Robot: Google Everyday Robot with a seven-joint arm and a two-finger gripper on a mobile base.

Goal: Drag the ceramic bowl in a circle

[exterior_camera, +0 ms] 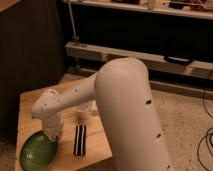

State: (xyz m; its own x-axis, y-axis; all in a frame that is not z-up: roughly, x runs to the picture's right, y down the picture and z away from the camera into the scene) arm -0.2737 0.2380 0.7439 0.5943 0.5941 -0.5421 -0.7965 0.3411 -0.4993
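Note:
The ceramic bowl [36, 151] is a shallow, glossy green dish at the front left corner of the wooden table [27, 122]. My gripper [53, 135] comes down from the white arm [60, 102] and meets the bowl at its right rim. A black striped block [80, 140] lies just right of the bowl and the gripper. The small blue cloth is hidden behind the arm.
A small pale object [82, 112] sits on the table behind the block. The bowl lies close to the table's front and left edges. Metal shelving [125, 52] stands behind the table. Cables [205, 145] lie on the floor at the right.

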